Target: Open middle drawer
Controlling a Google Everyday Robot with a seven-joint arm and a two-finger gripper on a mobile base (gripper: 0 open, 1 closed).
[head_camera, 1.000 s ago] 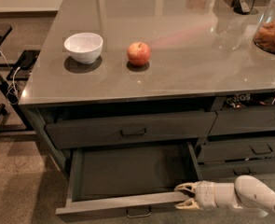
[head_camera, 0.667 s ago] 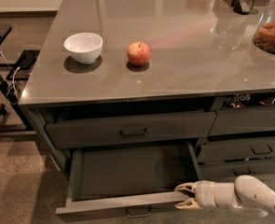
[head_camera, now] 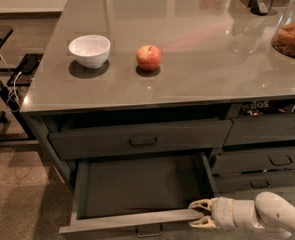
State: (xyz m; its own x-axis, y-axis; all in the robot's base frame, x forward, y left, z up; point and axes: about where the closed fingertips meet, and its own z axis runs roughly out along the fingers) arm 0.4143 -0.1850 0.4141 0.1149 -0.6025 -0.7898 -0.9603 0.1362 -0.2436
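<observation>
Grey island surface point(head_camera: 202, 64) with the middle drawer point(head_camera: 137, 184) pulled out beneath it.
Low at the near left, the drawer stands well out: a wide, shallow dark-grey tray with a flat front and a small loop handle point(head_camera: 149, 230) at its centre. The pincer point(head_camera: 196, 214) lies at the front's right end, fingers closed at that edge; whether they press it I cannot tell. A bowl point(head_camera: 89, 50) and an apple point(head_camera: 149, 57) sit above.

Wide dark-grey middle drawer point(head_camera: 132, 220), pulled out beneath the front edge of the bench point(head_camera: 197, 49), shallow dark tray point(head_camera: 142, 184) exposed, loop handle point(head_camera: 149, 230) centred on its front. Gripper point(head_camera: 194, 214) at that front's right end, fingers closed.
</observation>
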